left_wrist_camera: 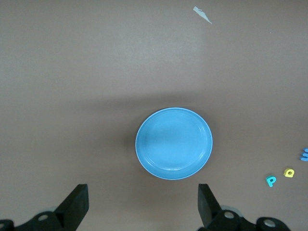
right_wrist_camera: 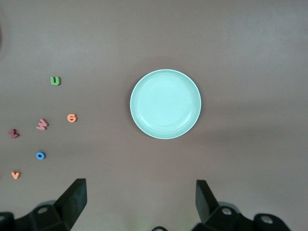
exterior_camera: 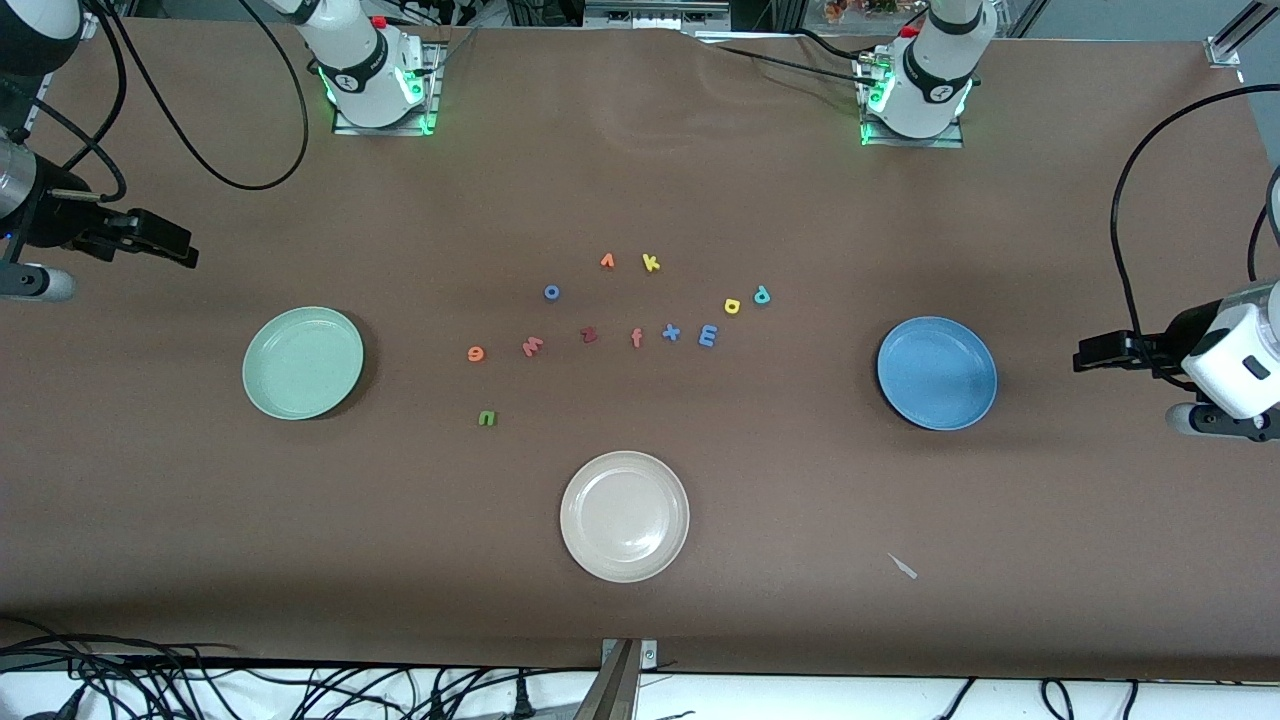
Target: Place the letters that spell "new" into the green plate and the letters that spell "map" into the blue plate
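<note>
The green plate (exterior_camera: 303, 362) (right_wrist_camera: 165, 104) lies bare toward the right arm's end, the blue plate (exterior_camera: 937, 373) (left_wrist_camera: 173, 143) bare toward the left arm's end. Loose on the table between them are the green n (exterior_camera: 486, 419) (right_wrist_camera: 55, 81), orange e (exterior_camera: 476, 353) (right_wrist_camera: 71, 117), salmon w (exterior_camera: 532, 346) (right_wrist_camera: 42, 124), light blue m (exterior_camera: 707, 335), yellow a (exterior_camera: 732, 305) (left_wrist_camera: 288, 172) and teal p (exterior_camera: 762, 294) (left_wrist_camera: 271, 181). My right gripper (exterior_camera: 160, 240) (right_wrist_camera: 141, 199) hangs open over the table's end beside the green plate. My left gripper (exterior_camera: 1100, 352) (left_wrist_camera: 143, 202) hangs open beside the blue plate. Neither holds anything.
A cream-white plate (exterior_camera: 624, 516) sits nearer the front camera than the letters. Other letters lie among them: dark red z (exterior_camera: 588, 335), salmon f (exterior_camera: 636, 338), blue x (exterior_camera: 671, 332), yellow k (exterior_camera: 650, 262), orange v (exterior_camera: 607, 261), blue o (exterior_camera: 551, 292). A paper scrap (exterior_camera: 903, 566) lies near the front edge.
</note>
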